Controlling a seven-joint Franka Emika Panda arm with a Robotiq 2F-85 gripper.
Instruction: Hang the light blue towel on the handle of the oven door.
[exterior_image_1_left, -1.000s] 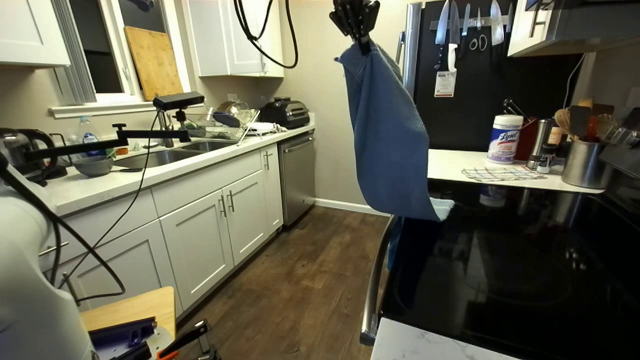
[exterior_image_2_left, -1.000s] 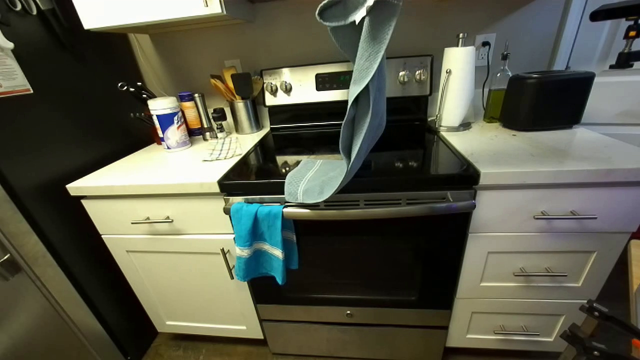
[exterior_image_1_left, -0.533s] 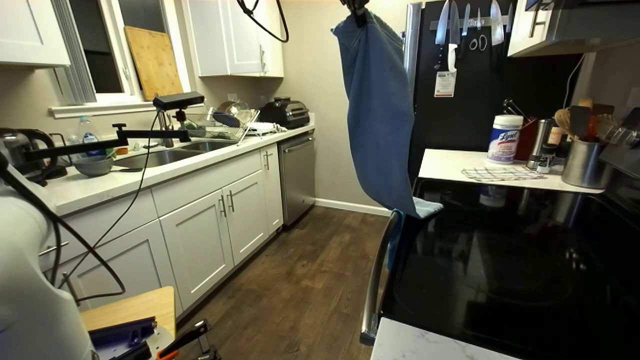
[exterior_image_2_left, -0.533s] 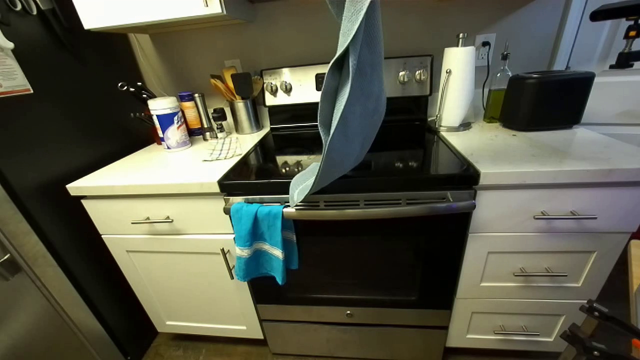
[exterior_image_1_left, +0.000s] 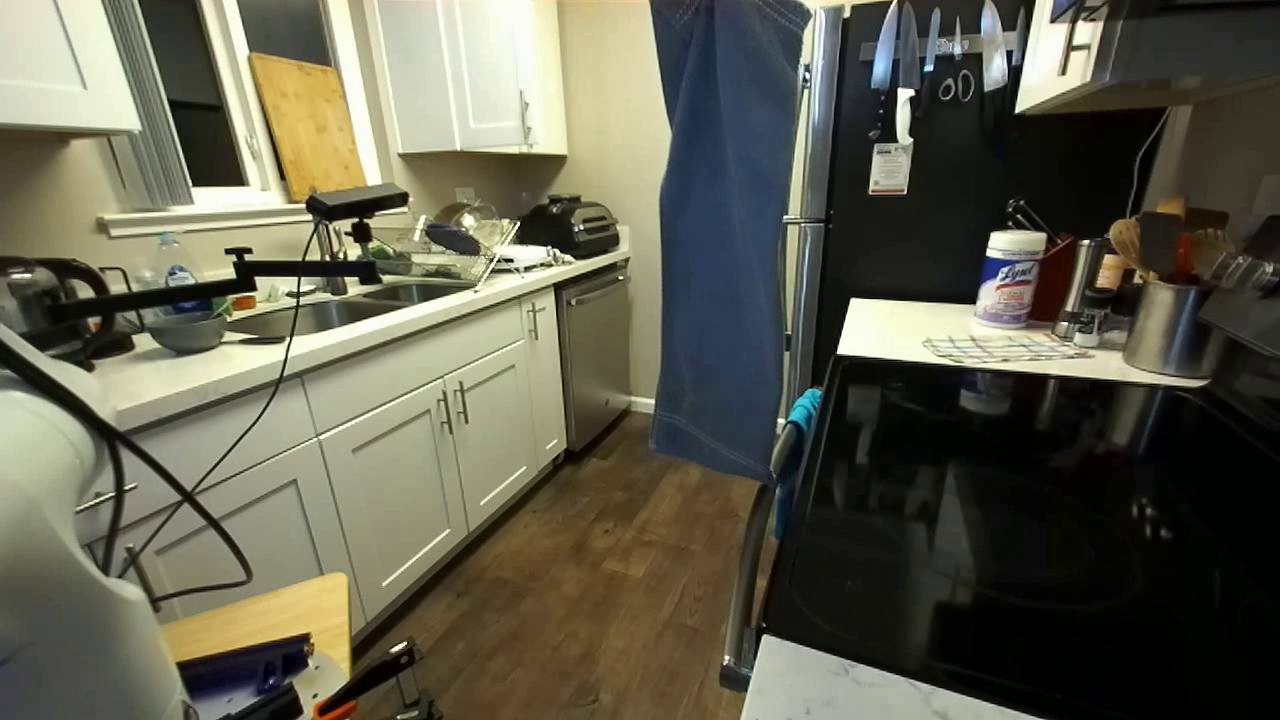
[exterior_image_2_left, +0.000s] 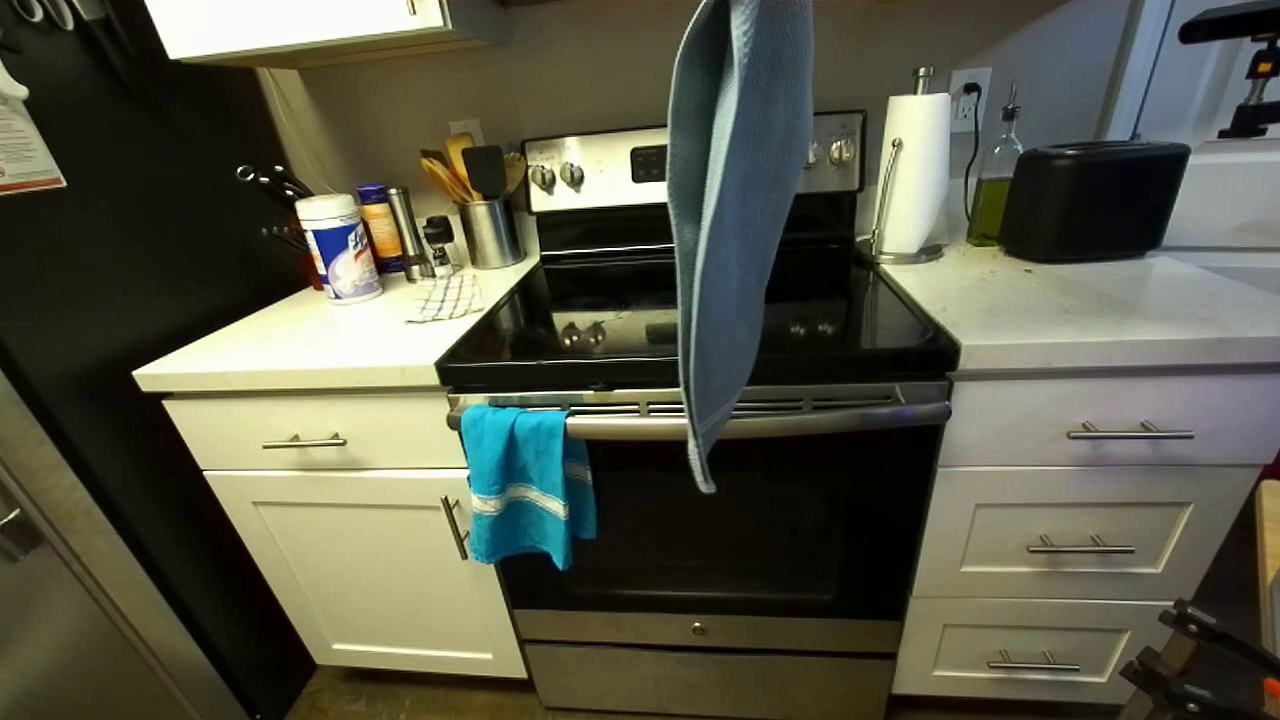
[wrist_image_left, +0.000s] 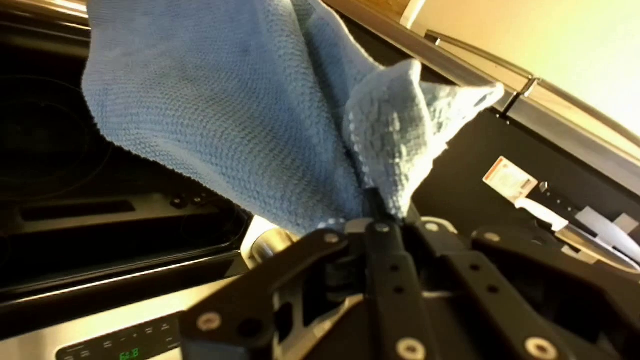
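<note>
The light blue towel (exterior_image_1_left: 722, 250) hangs nearly straight down from above. In an exterior view its narrow lower end (exterior_image_2_left: 740, 220) hangs in front of the oven door handle (exterior_image_2_left: 830, 422) and reaches a little below it. I cannot tell whether it touches the handle (exterior_image_1_left: 745, 600). In the wrist view my gripper (wrist_image_left: 387, 202) is shut on the towel (wrist_image_left: 215, 105) near one end, with a short flap folded over beyond the fingertips. The gripper is above the frame in both exterior views. The oven door (exterior_image_2_left: 720, 530) is closed.
A bright blue towel (exterior_image_2_left: 515, 490) hangs on the handle's left end. The black cooktop (exterior_image_1_left: 980, 540) lies behind the handle. A wipes canister (exterior_image_2_left: 340, 248), utensil holder (exterior_image_2_left: 490, 232), paper towel roll (exterior_image_2_left: 915, 175) and toaster (exterior_image_2_left: 1095, 200) stand on the counters.
The gripper has risen out of the exterior views with the towel. The towel's lower end has come off the cooktop, out past the handle, and now hangs straight in front of the oven.
</note>
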